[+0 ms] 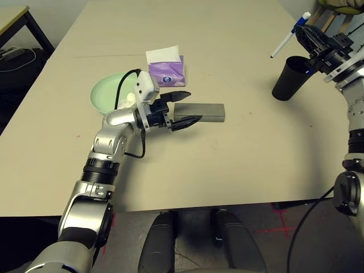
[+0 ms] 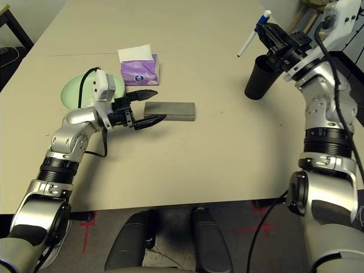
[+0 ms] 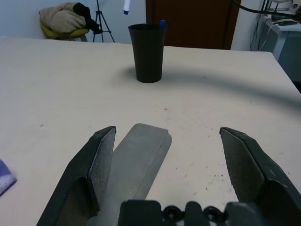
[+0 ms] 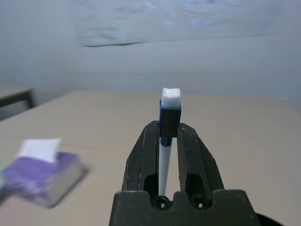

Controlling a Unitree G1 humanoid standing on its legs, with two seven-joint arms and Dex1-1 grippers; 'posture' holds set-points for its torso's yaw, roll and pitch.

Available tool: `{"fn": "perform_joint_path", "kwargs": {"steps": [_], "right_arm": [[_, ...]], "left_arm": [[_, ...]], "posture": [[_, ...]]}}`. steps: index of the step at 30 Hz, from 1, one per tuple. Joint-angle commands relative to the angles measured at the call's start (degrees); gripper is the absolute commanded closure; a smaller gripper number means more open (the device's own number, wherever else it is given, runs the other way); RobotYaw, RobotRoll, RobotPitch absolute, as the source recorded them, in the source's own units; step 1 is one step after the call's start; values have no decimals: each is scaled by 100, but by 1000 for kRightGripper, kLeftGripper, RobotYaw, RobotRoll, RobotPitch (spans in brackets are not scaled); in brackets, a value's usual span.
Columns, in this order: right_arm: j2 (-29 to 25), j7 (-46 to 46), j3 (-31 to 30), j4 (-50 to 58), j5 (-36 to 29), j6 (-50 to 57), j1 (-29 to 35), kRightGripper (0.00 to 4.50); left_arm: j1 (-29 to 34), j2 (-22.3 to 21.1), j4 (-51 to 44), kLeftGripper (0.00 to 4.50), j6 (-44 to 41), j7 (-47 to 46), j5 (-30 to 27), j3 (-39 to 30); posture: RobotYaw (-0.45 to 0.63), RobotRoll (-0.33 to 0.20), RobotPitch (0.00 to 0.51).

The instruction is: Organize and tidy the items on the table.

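right tool [image 2: 273, 40], clamped on the white pen [image 2: 253, 33], could tip the black cup [image 2: 259, 78]; left tool [image 1: 183, 108] gapes.

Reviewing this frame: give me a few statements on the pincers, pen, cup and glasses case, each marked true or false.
1. The right pincer is shut on the white pen. True.
2. The pen already stands inside the black cup. False: it is held in the air above the cup.
3. The left pincer is open, its fingers either side of one end of the grey glasses case. True.
4. The purple tissue box lies on the mint green plate. False: it sits on the table beside the plate.
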State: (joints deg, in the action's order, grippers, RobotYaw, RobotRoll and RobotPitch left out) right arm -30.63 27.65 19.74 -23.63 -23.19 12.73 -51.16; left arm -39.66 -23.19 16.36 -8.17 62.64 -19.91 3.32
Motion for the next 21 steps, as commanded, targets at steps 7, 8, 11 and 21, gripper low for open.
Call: {"fn": "perform_joint_path", "kwargs": {"steps": [7, 8, 11, 21], "right_arm": [[-144, -1909, 185, -236, 461, 815, -701, 4110], [-156, -2058, 211, -259, 461, 983, -771, 4110], [-188, -2270, 233, -233, 432, 1462, -842, 4110], [-147, -2314, 210, -84, 425, 1812, -586, 4110]], "left_arm": [[43, -3, -26, 0, -12, 12, 65, 59], [41, -4, -23, 0, -11, 11, 66, 57], [39, -3, -23, 0, -13, 1, 65, 52], [66, -9, -58, 0, -43, -11, 55, 50]], "posture": [[79, 0, 143], [79, 0, 143], [81, 0, 142], [84, 0, 145]]}}
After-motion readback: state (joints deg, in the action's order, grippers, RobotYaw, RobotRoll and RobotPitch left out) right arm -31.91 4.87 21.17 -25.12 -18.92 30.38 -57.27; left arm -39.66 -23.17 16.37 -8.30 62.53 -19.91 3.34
